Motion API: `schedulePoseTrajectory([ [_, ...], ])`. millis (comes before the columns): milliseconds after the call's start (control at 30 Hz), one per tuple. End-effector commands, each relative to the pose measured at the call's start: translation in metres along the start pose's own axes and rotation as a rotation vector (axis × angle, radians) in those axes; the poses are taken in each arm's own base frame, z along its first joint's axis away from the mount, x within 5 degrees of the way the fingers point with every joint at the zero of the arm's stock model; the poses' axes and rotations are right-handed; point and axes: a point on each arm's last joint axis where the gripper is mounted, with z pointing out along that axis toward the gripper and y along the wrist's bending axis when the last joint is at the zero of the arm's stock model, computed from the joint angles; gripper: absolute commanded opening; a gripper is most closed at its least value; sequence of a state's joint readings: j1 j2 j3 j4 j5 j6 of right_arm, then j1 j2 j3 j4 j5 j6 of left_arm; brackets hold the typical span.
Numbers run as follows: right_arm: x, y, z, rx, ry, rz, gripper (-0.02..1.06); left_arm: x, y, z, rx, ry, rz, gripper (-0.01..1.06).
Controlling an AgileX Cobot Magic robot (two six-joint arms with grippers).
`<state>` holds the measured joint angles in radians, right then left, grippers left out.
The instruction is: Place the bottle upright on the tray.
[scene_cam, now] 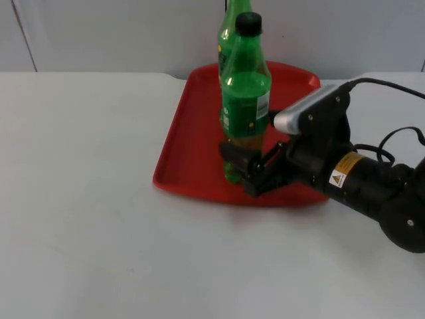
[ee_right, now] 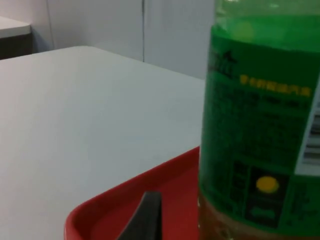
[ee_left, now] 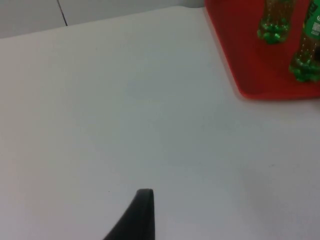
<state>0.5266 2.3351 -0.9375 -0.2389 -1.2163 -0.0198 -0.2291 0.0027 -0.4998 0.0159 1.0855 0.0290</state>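
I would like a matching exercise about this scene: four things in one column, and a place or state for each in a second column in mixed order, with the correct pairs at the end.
Things
1. front green bottle
2. rear green bottle
3. red tray
4. right end effector

Places or states
A. lies flat on the white table
B. stands upright on the tray, close to its near edge
C. at the foot of the front bottle, low over the tray
D. stands upright behind the other bottle, near the wall

Pairs: 1-B, 2-D, 3-A, 4-C
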Motion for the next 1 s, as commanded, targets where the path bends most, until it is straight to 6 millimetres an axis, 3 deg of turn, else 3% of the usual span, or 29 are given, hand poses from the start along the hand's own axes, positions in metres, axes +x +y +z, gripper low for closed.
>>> schedulePoseTrajectory([
  [0, -0.005, 0.002, -0.005, 0.001, -0.002, 0.003, 0.87, 0.0, 0.0, 0.001, 0.001, -0.011, 0.003, 1.05],
  [300, -0.029, 0.004, -0.028, 0.002, 0.022, -0.001, 0.87, 0.0, 0.0, 0.001, 0.001, -0.011, 0.003, 1.05],
  [967, -0.091, -0.001, -0.077, 0.076, 0.46, 0.112, 0.87, 0.0, 0.0, 0.001, 0.001, -0.011, 0.003, 1.05],
])
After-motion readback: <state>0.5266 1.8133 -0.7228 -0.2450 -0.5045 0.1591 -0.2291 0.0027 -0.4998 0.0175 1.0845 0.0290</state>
